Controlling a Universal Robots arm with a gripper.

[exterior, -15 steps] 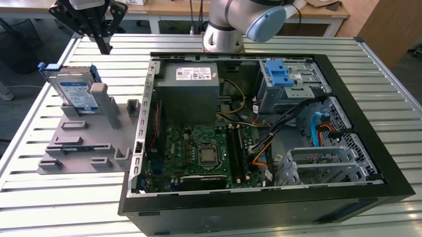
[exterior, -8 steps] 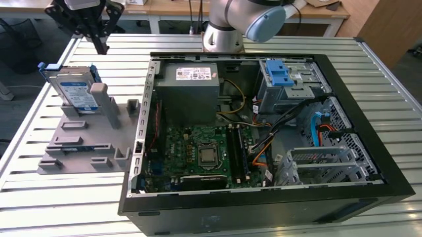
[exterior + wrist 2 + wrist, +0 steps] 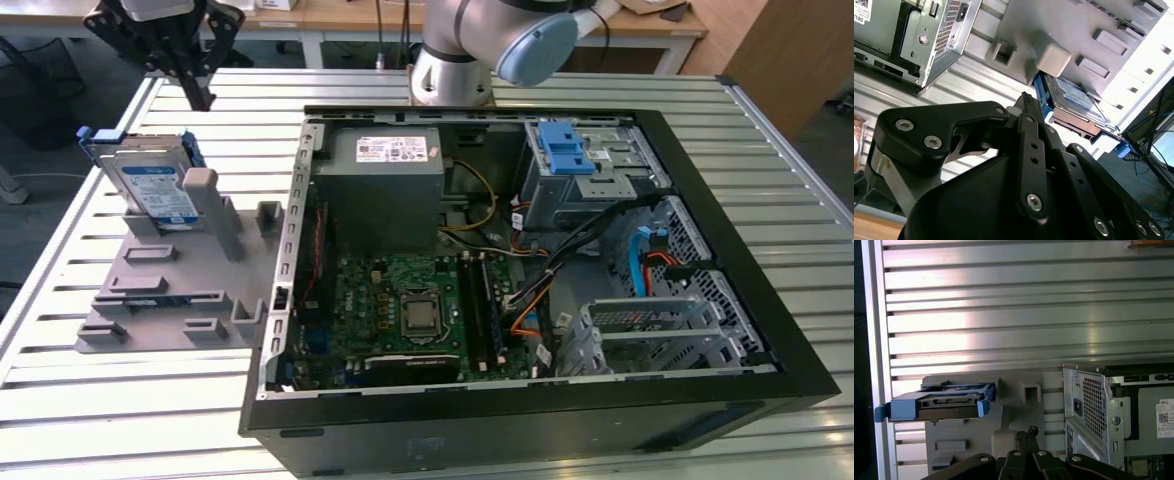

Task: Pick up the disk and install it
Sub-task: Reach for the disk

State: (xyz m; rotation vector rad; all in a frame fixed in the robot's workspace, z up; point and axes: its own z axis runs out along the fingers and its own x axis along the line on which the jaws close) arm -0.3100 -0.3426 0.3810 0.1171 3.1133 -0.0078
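Exterior view: the disk (image 3: 151,185) stands on edge in a slot of the grey fixture (image 3: 160,290), which lies on the slatted bench (image 3: 120,400) to the exterior view's left of the open computer case (image 3: 467,420). The disk is not yet in the case. The tool (image 3: 200,97) hangs above the disk, near it but not touching, and carries nothing. In both wrist views the tool's fingertips appear pressed together. The linkage hides part of them, so treat this as the probable state. In the first wrist view the blue carrier bracket (image 3: 904,407) frames the disk's metal body.

Handling, as a judgement: the disk is rigid, dense for its bulk and sensitive to shock. Its bare metal faces are likely slippery. The exposed upper edge offers the soundest hold, pinched across the two flat faces or on the bracket rails. The slot appears only to prop the disk upright, so little resistance to a straight lift is expected.
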